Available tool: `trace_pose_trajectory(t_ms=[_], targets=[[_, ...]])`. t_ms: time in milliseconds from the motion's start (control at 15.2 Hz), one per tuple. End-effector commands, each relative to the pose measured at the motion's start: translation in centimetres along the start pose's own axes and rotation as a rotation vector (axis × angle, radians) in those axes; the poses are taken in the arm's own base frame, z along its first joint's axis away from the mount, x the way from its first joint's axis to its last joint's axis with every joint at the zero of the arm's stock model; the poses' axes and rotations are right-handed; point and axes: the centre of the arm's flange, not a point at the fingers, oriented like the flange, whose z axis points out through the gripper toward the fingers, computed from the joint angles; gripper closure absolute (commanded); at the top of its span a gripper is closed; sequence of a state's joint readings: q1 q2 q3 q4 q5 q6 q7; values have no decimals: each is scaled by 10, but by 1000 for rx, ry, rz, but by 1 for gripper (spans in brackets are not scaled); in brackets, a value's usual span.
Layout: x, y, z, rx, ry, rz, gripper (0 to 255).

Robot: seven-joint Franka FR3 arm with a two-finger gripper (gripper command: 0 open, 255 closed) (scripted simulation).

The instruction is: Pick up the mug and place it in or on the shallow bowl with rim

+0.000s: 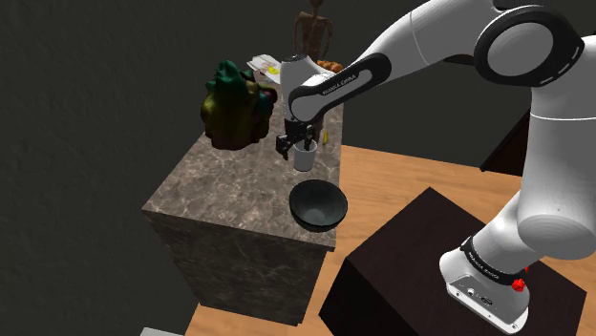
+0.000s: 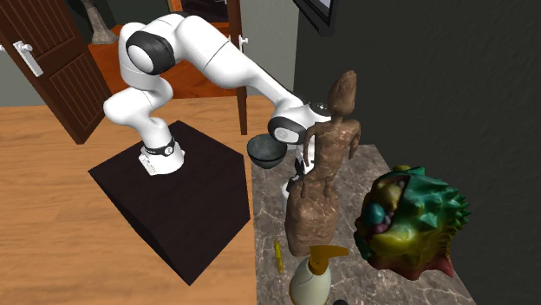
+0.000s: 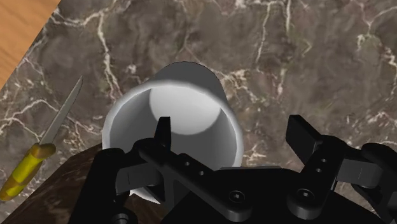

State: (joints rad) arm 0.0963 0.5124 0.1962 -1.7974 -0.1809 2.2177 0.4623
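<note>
A plain white-grey mug [image 3: 175,121] stands upright on the dark marble counter [image 1: 224,186], open end toward the hand. My black gripper [image 3: 235,137] hangs right over it and is open. One finger [image 3: 164,133] reaches into the mug's mouth, the other [image 3: 305,137] stays outside its wall, and neither clasps it. In the shoulder view the gripper [image 1: 294,145] sits at the mug [image 1: 305,157]. The dark shallow bowl [image 1: 317,205] rests near the counter's front corner, just in front of the mug. The bowl [image 2: 264,150] also shows at the counter's edge in the second exterior view.
A tall brown statue [image 2: 325,173] stands close beside the mug, its base [image 3: 57,191] near my finger. A yellow-handled knife [image 3: 38,159] lies on the counter. A colourful spiky figure [image 1: 232,105] stands along the counter's left side, partway back. The black stand [image 1: 401,258] sits on a wooden floor.
</note>
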Motion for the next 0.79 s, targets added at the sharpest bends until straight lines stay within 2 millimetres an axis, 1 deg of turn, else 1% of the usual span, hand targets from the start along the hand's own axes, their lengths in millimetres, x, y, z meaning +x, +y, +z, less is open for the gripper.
trace_pose_trajectory(t_ms=[0,66,660,726], targets=[[0,0,0,0,0,0,0],[0,0,0,0,0,0,255],[0,0,0,0,0,0,255],[0,0,-5,0,0,0,255]])
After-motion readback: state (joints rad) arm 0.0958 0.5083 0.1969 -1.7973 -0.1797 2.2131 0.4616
